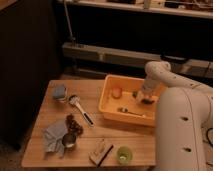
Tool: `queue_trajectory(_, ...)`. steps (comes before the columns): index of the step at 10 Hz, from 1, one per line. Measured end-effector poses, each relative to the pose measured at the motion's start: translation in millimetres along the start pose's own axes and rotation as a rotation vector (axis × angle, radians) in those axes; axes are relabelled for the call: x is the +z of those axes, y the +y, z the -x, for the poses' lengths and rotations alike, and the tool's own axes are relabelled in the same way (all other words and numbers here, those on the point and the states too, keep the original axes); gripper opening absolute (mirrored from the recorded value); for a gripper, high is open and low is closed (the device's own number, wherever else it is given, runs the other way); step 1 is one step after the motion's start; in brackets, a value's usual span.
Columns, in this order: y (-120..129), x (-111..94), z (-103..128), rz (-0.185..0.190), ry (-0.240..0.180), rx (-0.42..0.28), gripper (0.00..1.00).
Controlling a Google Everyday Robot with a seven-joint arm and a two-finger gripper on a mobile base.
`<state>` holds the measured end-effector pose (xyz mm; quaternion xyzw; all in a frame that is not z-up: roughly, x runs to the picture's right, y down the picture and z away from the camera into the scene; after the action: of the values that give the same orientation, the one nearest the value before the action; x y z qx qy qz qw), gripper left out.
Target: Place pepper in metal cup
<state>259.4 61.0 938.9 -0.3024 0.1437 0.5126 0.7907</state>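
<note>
Hand [144, 96] down in yellow bin [125, 121], right edge of surface [92, 92]; grip state, can't tell. Pepper [147, 101] looks like the dark bit under it. Probably light, firm, slick skin, so pinch mid-body. Metal cup [68, 140] front-left.

Table [112, 137] — yellow bin [111, 111], green cup [123, 154], grapes [74, 125], cloth [51, 136]; pincer [145, 98] inside bin.

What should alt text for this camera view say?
A white robot arm reaches its gripper down into the right end of a yellow bin on a wooden table. A metal cup sits by a grey cloth near the table's front left.
</note>
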Motion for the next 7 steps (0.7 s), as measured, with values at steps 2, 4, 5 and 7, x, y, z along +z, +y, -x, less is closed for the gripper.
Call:
queue_trajectory(2,-0.1,3.0,1.2,0.008,-0.005,-0.009,0.65)
queue_trajectory(4,0.0,5.4,0.1,0.015,-0.001,-0.018,0.65)
queue_trajectory(5,0.3,7.6,0.3,0.018,0.000,-0.024,0.65)
queue_trajectory(7,-2.0,10.7,0.0,0.021,-0.004,-0.036,0.65)
